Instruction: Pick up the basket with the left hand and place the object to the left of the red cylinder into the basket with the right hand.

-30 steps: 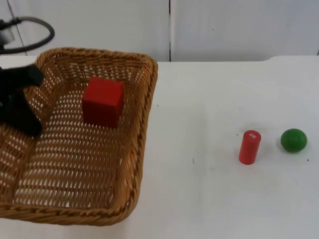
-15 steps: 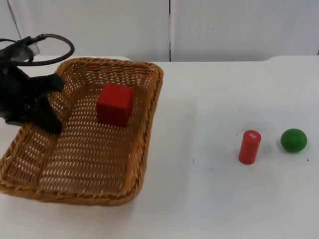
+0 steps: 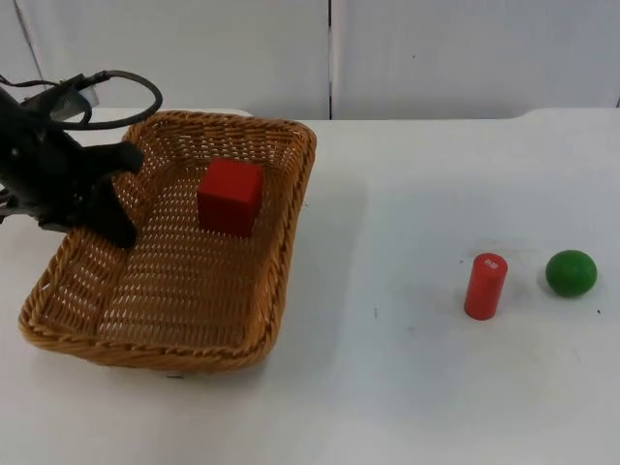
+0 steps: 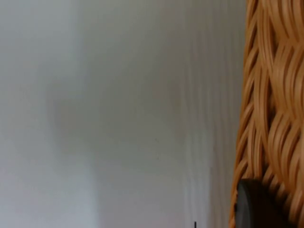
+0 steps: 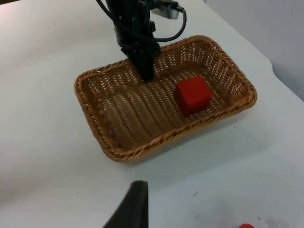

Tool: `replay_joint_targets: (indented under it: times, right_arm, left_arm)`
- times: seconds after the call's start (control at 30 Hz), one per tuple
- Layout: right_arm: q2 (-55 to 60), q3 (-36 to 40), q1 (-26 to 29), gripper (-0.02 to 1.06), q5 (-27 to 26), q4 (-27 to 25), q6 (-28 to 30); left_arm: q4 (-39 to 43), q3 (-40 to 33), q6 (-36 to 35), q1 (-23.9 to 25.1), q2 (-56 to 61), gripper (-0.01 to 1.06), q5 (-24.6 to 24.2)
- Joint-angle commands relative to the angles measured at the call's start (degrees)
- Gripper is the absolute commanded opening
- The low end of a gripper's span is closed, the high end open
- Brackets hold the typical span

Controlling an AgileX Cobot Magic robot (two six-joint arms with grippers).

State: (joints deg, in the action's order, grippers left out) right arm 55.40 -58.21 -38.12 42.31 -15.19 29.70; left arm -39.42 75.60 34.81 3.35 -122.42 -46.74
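Three objects matter here. A woven tan wicker basket (image 3: 291,242) sits toward the far left corner of the white worktop (image 3: 407,194). A red wooden cube (image 3: 231,197) lies inside it near the right wall. A small red cylinder (image 3: 484,286) stands upright near the right edge, with a green ball (image 3: 571,272) just beside it on the edge side. No object remains between basket and cylinder, so the cube, the task's thing, looks already delivered.

The left pincer (image 3: 102,199) is clamped narrow on the basket's left rim, one finger down inside the wall. The right pincer (image 5: 134,206) hangs above the worktop on the cylinder's side, facing the basket. Whether it is wide or narrow I cannot tell, and it carries nothing that I can see.

The step in hand seems to be holding the loaded basket. To do it well, keep the rim level so the cube does not slide, and keep the grip firm, since a one-sided hold lets the far side sag.

The top view gives the cylinder and ball. The right wrist view shows the basket's whole outline and the left pincer standing at its rim. The left wrist view shows the weave pressed against a black pad, with bare worktop beside it.
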Motion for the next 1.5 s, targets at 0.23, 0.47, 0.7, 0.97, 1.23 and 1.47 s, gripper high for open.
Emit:
replay_joint_targets:
  times: [0.23,0.47,0.7,0.97,1.23,1.47]
  right_arm:
    - [-0.3,0.1,0.2,0.9,-0.5,0.1,0.5]
    - [-0.3,0.1,0.2,0.9,-0.5,0.1,0.5]
    - [-0.3,0.1,0.2,0.9,-0.5,0.1,0.5]
    - [-0.3,0.1,0.2,0.9,-0.5,0.1,0.7]
    - [-0.3,0.1,0.2,0.9,-0.1,0.1,0.7]
    - [-0.3,0.1,0.2,0.9,0.1,0.1,0.7]
  left_arm:
    - [-1.6,2.9,0.0,0.1,-2.9,0.0,-0.6]
    - [-1.7,4.3,0.0,0.1,-4.9,0.0,-0.9]
    - [-2.2,4.3,0.0,0.1,-5.5,0.0,-0.5]
    - [-2.4,4.3,0.0,0.1,-5.5,0.0,-1.1]
    - [-4.0,4.3,-0.1,0.1,-5.5,0.24,-1.3]
    - [-4.1,5.1,0.5,0.1,-5.5,0.95,-2.6]
